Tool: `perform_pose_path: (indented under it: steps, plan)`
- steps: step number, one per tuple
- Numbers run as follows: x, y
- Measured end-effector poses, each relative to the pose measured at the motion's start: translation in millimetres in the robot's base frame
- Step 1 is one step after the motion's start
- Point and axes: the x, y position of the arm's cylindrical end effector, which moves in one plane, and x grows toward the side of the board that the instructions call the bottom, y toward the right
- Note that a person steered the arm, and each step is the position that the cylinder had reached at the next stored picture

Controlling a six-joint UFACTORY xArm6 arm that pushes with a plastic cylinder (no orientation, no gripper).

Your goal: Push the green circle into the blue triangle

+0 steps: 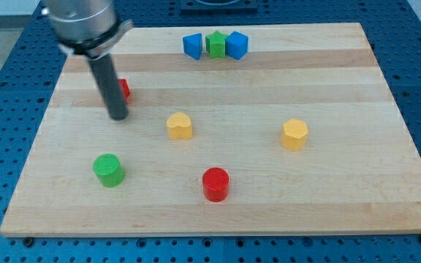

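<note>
The green circle (109, 170) sits on the wooden board (357, 197) at the lower left. The blue triangle (192, 45) lies at the view's top middle, touching a green star (215, 43) on its right. My tip (118, 116) rests on the board above the green circle, with a clear gap between them. The tip is far to the lower left of the blue triangle.
A blue cube-like block (237, 44) touches the star's right side. A red block (125, 89) is partly hidden behind the rod. A yellow heart (180, 126), a yellow hexagon (294, 134) and a red circle (215, 183) lie mid-board.
</note>
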Motion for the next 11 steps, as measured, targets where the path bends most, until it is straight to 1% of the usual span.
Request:
perform_pose_path:
  steps: [1, 2, 3, 4, 5, 6, 7, 10, 11]
  plan:
    - [36.4, -29.0]
    - [79.8, -30.2]
    - [123.8, -8.0]
    - [146.6, 25.5]
    - [140.8, 34.2]
    - [139.0, 14.0]
    - [132.0, 11.4]
    - [79.8, 25.9]
    - [68.9, 44.9]
